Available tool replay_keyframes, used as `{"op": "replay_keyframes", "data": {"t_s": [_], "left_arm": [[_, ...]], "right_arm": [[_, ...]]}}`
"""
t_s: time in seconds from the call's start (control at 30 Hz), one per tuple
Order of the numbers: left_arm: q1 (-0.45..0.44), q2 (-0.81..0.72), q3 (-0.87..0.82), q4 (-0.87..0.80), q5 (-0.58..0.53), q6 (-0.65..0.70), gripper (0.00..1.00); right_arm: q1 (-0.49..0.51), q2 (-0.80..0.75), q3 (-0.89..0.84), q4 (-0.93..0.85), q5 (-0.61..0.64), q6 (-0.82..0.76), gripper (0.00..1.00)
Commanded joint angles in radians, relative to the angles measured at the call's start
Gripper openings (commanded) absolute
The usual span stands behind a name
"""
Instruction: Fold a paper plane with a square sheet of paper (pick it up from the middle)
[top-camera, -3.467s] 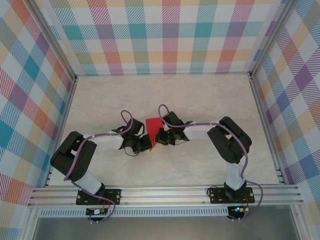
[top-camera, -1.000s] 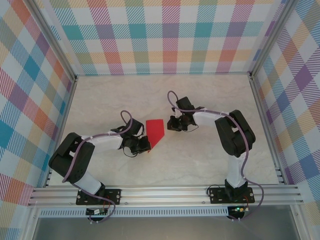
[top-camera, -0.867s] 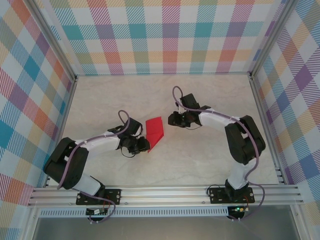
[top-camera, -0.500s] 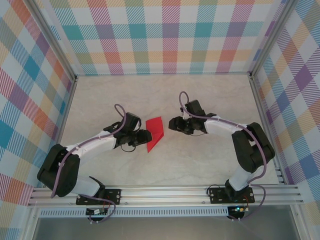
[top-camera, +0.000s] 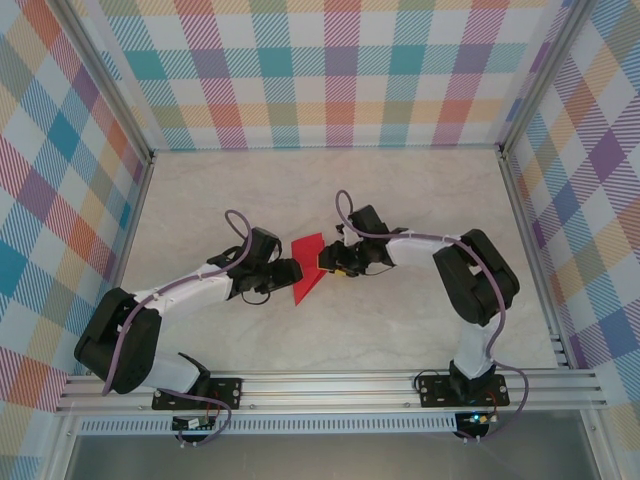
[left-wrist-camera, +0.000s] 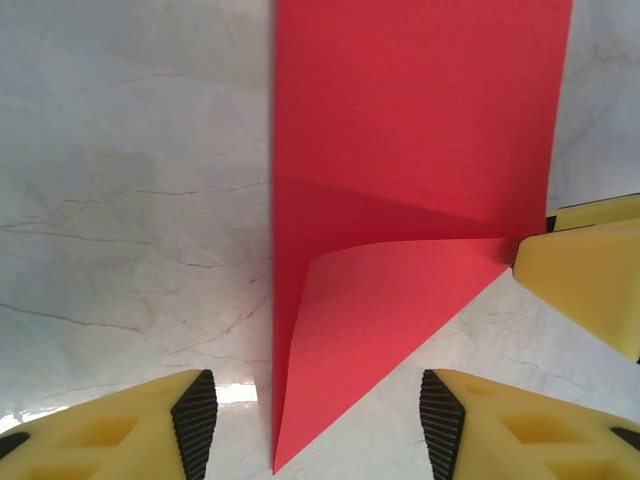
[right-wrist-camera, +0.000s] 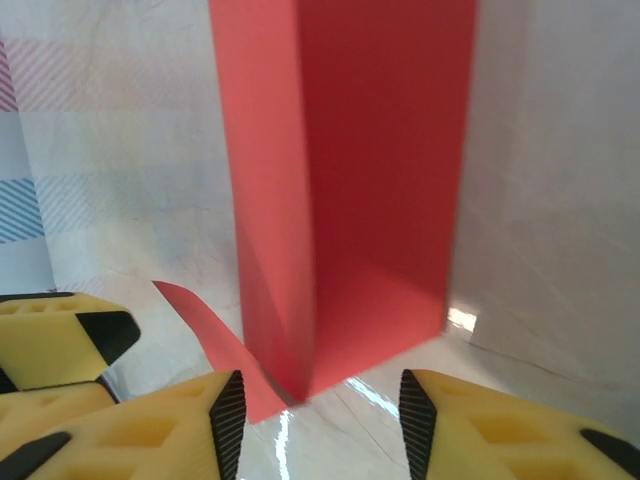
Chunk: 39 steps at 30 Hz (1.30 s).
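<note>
The paper (top-camera: 308, 263) lies on the counter (top-camera: 420, 195) mid-scene, between the two tools. The left tool (left-wrist-camera: 318, 420) stands part open with its jaws either side of the paper's pointed near tip, gripping nothing. The right tool (right-wrist-camera: 315, 400) is also part open, the folded flap's upper corner just ahead of its jaws, and it too looks empty.

The main risk is the flap (left-wrist-camera: 390, 310). It curls up off the layer below and throws a shadow, so its crease looks soft. Unpressed, it may spring back and undo the fold. The counter is glossy, marble-patterned and hard, so a sideways nudge could make the thin sheet slide or turn and spoil the alignment. A jaw closing on one layer alone could pull the layers apart or crumple them. The tools are close together, and a small overreach could knock one against the other.

The paper is bright red, matte and plain, a long narrow strip with a raised lengthwise crease and one diagonal corner. The fingers (left-wrist-camera: 120, 430) are yellow wedges with ribbed black pads (left-wrist-camera: 195, 420).
</note>
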Motion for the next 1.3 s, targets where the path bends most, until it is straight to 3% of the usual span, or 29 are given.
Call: {"op": "replay_keyframes", "data": {"t_s": [0.0,0.2,0.33,0.47,0.73,1.03,1.23,1.27], "left_arm": [[0.002,-0.009,-0.016,0.008,-0.030,-0.015,0.62],[0.006,-0.033,-0.023,-0.013,-0.060,-0.014,0.67],[0.013,-0.049,-0.031,-0.016,-0.073,-0.011,0.71],[0.017,-0.063,-0.035,-0.010,-0.075,0.013,0.77],[0.017,-0.114,-0.047,0.089,-0.057,0.170,1.00],[0.004,-0.161,-0.066,0.262,0.033,0.328,0.99],[-0.031,-0.144,-0.081,0.374,0.040,0.451,0.90],[-0.036,-0.131,-0.078,0.376,0.051,0.489,0.83]], "right_arm": [[0.016,0.038,0.052,0.022,-0.055,-0.020,0.43],[0.034,0.095,0.103,0.027,-0.091,-0.018,0.29],[0.036,0.092,0.093,0.037,-0.070,0.006,0.13],[0.036,0.011,0.036,0.048,0.045,0.059,0.06],[0.036,-0.225,-0.112,-0.012,0.319,0.238,0.04],[0.037,-0.378,-0.124,-0.163,0.508,0.395,0.04],[0.040,-0.367,-0.126,-0.179,0.539,0.511,0.03],[0.040,-0.361,-0.133,-0.159,0.534,0.535,0.04]]}}
